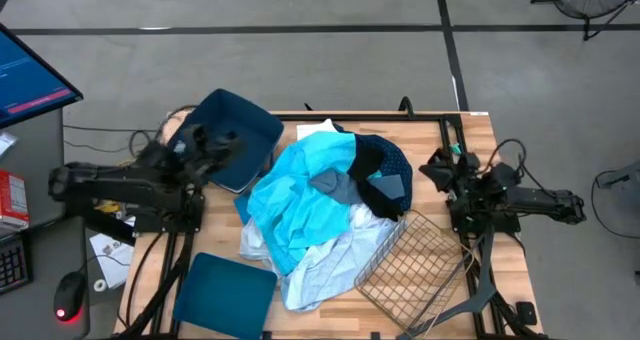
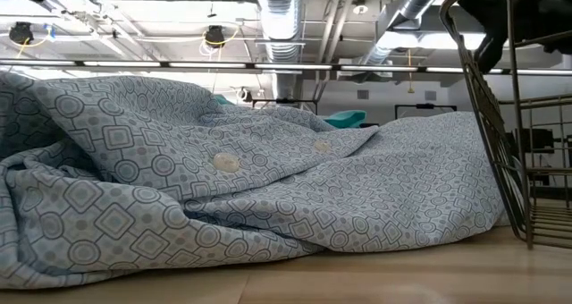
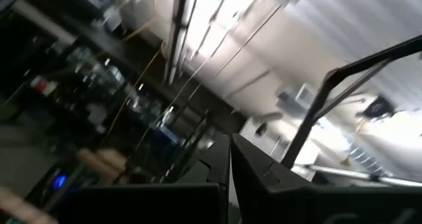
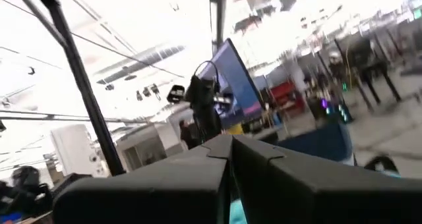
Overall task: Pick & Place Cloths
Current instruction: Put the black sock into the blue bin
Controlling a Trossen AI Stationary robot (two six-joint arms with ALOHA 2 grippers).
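Note:
A heap of cloths lies on the middle of the table. A bright cyan one (image 1: 300, 195) is on top. A pale blue-white patterned one (image 1: 320, 270) spreads toward the near edge and fills the low view (image 2: 268, 188). A grey piece (image 1: 335, 185), a navy dotted one (image 1: 390, 160) and a white corner (image 1: 318, 130) lie among them. My left gripper (image 1: 225, 140) hovers over a dark blue bin, left of the heap, shut (image 3: 229, 161). My right gripper (image 1: 437, 167) is raised right of the heap, also shut (image 4: 231, 151). Both wrist views look up into the room.
A dark blue bin (image 1: 235, 135) sits at the far left corner under my left arm, and a second one (image 1: 225, 290) at the near left edge. A wire mesh basket (image 1: 410, 265) stands upright at the near right, its rim against the heap (image 2: 500, 116). Bare wood shows at the far right.

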